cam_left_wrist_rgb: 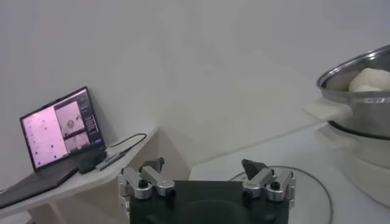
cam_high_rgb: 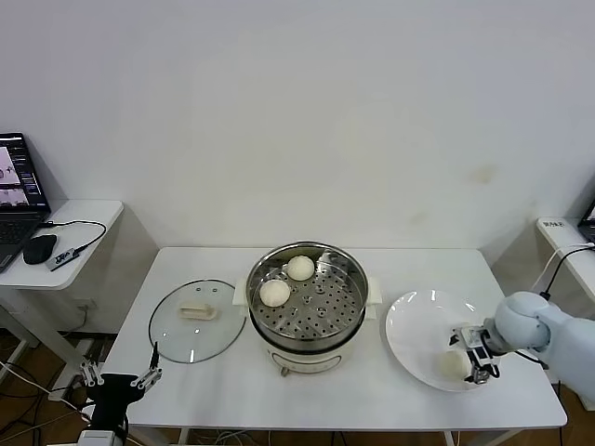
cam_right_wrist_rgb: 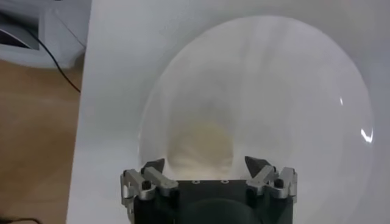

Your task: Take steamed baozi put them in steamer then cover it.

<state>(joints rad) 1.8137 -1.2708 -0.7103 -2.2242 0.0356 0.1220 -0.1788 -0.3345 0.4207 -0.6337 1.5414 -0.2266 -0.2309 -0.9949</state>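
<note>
Two buns (cam_high_rgb: 286, 281) sit inside the steamer (cam_high_rgb: 358, 283), on its perforated tray, toward the side nearer the robot's left: one at the back, one nearer the front, close together. A third bun (cam_high_rgb: 452, 365) lies on the white plate (cam_high_rgb: 409, 325) on the table (cam_high_rgb: 214, 390), on the robot's right of the steamer; in the right wrist view it shows as a pale blurred lump (cam_right_wrist_rgb: 203, 144) on the plate (cam_right_wrist_rgb: 292, 91).

Right gripper (cam_high_rgb: 472, 352) is down over that plate, at the bun. Its fingers (cam_right_wrist_rgb: 259, 164) stand spread apart with the bun between and just ahead of them. No contact visible; can't tell if the tips touch the dough or the plate.

Glass lid (cam_high_rgb: 195, 321) lies flat on the table on the robot's left of the steamer, just beside it, cream handle up. Steamer is uncovered.

Left gripper (cam_high_rgb: 121, 376) is parked well above the front-left table corner, near the lid's front edge, holding nothing. Left wrist view shows its fingers (cam_left_wrist_rgb: 151, 165) wide apart, with the steamer's rim (cam_left_wrist_rgb: 350, 70) well off and a bun visible above that rim.

A side desk on the robot's left carries a laptop (cam_left_wrist_rgb: 58, 131), a mouse (cam_high_rgb: 39, 248) and a cable.
</note>
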